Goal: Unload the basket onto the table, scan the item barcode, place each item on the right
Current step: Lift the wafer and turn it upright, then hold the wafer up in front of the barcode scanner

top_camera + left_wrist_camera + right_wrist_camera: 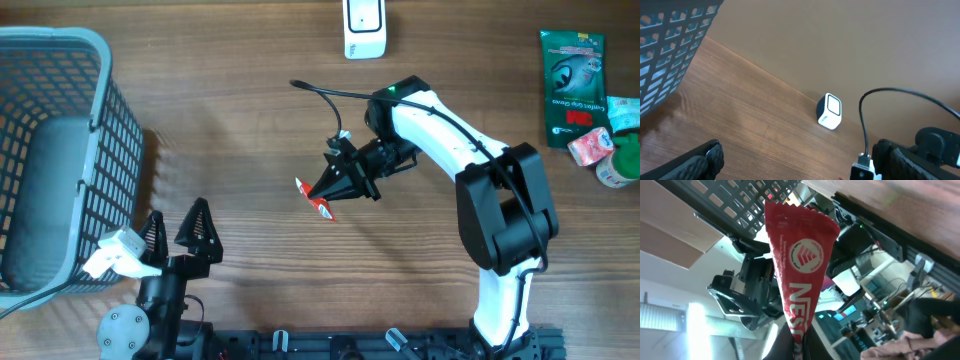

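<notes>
Wooden table [250, 120] bears a grey basket [118, 130], white scanner [364, 26], green packet [573, 85], perhaps small tubs [594, 146] beside it.

Two grippers were counted: one left gripper [178, 228] and one right gripper [325, 188]. One basket [50, 38], one scanner [364, 25], one sachet [315, 200] and at least two cables were seen. One green packet [572, 85] was noted at the far right. Three smaller items [590, 146] were made out beside it, though they were partly cut off and the count was left uncertain.

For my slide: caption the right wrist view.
Right gripper pinches a red sachet near its middle, printed logo side showing.
</notes>
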Tool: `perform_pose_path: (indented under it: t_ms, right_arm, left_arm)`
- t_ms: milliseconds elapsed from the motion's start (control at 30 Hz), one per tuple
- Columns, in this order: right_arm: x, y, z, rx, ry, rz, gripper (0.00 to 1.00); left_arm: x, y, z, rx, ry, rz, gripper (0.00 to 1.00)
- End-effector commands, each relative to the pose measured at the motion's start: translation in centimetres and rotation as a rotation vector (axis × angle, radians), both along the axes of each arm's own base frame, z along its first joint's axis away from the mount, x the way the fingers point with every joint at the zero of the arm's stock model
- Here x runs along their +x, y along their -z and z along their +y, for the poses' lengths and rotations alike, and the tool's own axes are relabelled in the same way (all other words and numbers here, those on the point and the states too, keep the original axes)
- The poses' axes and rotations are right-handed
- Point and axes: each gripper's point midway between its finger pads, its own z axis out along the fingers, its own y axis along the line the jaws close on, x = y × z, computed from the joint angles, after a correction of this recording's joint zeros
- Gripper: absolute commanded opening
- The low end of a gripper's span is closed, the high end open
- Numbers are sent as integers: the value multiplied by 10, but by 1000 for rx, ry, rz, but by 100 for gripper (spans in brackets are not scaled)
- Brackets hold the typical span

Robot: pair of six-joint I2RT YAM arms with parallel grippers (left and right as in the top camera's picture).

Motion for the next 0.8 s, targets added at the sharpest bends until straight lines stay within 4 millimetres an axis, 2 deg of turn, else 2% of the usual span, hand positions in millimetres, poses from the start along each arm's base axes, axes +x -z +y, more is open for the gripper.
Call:
perform_pose_path:
  t_ms: [0,100,200,267,300,333,400,467,533,633,700,767]
  right_arm:
    - [-5,13,-13,27,-99,-220,4]
    - [-14,35,-43,-151,-232,-307,4]
    - [-17,29,-66,-306,-280,-395,5]
    - [-8,32,-90,-543,-249,-452,5]
    - [6,36,-115,-791,-167,-480,4]
    - [23,31,-154,-1128,25,-482,4]
    - [36,13,-189,-1381,311,-457,4]
    - [50,-2,-200,-1446,531,-464,4]
    - [60,-5,-200,-1450,631,-462,5]
    - [79,7,-196,-1461,715,-428,5]
    - [103,16,-190,-1439,748,-475,5]
    - [141,28,-181,-1377,792,-540,5]
  left_arm:
    - [0,1,-3,6,17,0,100]
    - [0,1,-3,6,17,0,100]
    - [0,1,-3,6,17,-1,100]
    - [0,1,-3,6,17,0,100]
    - [0,1,-3,6,17,0,100]
    - [0,1,-3,6,17,0,100]
    - [0,1,-3,6,17,-1,100]
    - [0,1,-3,6,17,0,100]
    - [0,1,-3,6,17,-1,100]
    - [0,1,-3,6,17,0,100]
    - [0,1,-3,6,17,0,100]
    - [0,1,-3,6,17,0,100]
